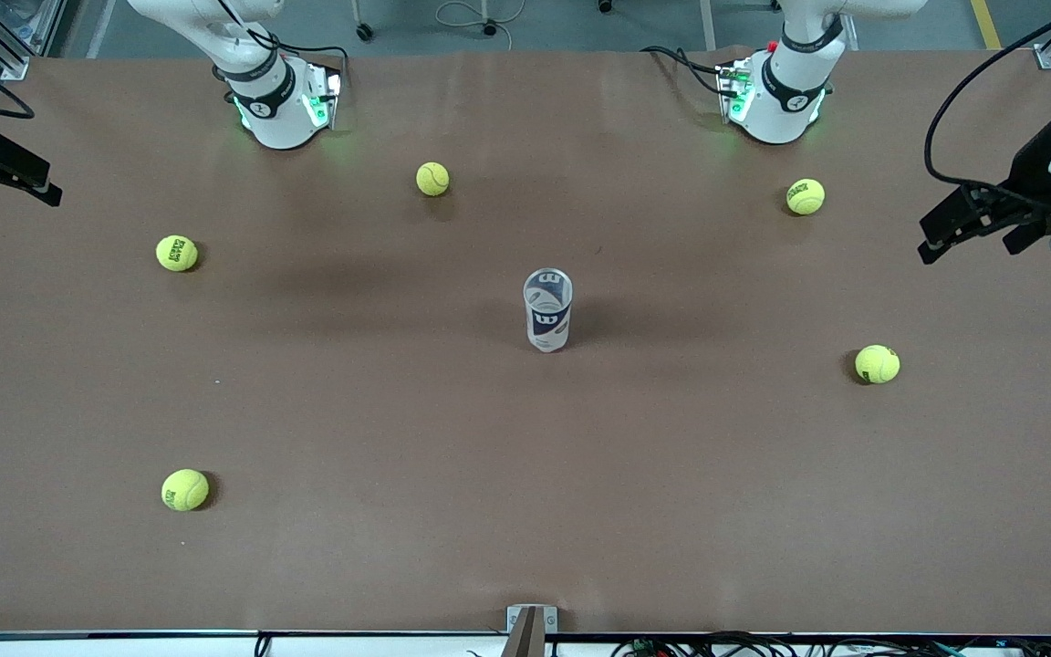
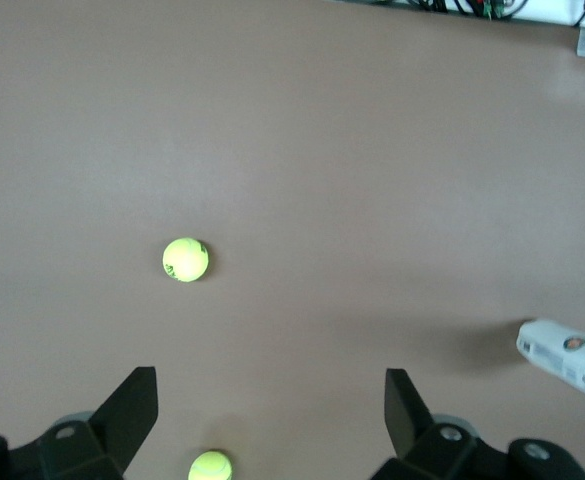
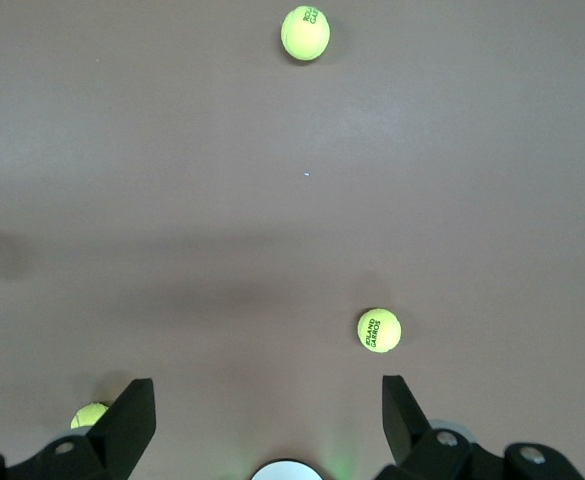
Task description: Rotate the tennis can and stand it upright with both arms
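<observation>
The tennis can (image 1: pixel 547 309) stands upright near the middle of the brown table (image 1: pixel 379 411), touched by neither arm, and five yellow-green tennis balls lie scattered well apart around it, two of them (image 1: pixel 877 364) toward the left arm's end. The left tool (image 1: pixel 977 224) hangs in the air over the left arm's end of the table with its fingers (image 2: pixel 132 405) spread wide and nothing between them. The right tool (image 1: pixel 10 173) waits at the right arm's end of the table, its fingers (image 3: pixel 132 410) also spread wide and empty.
</observation>
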### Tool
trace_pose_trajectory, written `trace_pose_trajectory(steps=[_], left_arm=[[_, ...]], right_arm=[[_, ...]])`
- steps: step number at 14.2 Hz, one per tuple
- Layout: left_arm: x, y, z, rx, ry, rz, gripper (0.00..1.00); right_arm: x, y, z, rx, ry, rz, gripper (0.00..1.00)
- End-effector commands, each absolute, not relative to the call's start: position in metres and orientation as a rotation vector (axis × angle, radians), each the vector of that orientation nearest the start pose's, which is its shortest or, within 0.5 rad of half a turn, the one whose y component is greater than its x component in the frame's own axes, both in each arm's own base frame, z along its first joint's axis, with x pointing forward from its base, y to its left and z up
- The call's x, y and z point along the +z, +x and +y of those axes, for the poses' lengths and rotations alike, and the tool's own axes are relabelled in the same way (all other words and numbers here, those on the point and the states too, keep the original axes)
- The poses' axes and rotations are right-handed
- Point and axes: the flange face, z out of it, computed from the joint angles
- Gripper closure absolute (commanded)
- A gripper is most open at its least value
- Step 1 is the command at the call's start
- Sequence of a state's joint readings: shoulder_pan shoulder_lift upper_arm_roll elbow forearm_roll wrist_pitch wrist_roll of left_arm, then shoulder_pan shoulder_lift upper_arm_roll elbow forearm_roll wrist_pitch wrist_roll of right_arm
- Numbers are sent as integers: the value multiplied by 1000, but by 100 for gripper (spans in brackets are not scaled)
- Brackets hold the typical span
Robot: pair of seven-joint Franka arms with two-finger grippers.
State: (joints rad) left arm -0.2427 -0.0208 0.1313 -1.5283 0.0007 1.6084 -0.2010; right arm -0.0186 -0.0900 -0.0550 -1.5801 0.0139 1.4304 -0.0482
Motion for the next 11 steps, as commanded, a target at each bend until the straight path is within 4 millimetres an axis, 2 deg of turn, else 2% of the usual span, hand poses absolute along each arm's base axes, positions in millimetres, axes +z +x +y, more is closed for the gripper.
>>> trace_pose_trajectory(steps=[1,2,6,11], left_arm=[[660,510,-45,-148,-3142,-43,0],[661,505,-36,-151,-3141,-38,0],[664,503,-44,-162,-3121,28,0],[665,505,-43,-164,-3121,69,0]], right_arm=[[659,500,-38,89,-3117,23,0],[659,499,-38,91,-3118,23,0],[659,498,-38,99,-3118,23,0],[659,499,-38,97,-3121,21,0]])
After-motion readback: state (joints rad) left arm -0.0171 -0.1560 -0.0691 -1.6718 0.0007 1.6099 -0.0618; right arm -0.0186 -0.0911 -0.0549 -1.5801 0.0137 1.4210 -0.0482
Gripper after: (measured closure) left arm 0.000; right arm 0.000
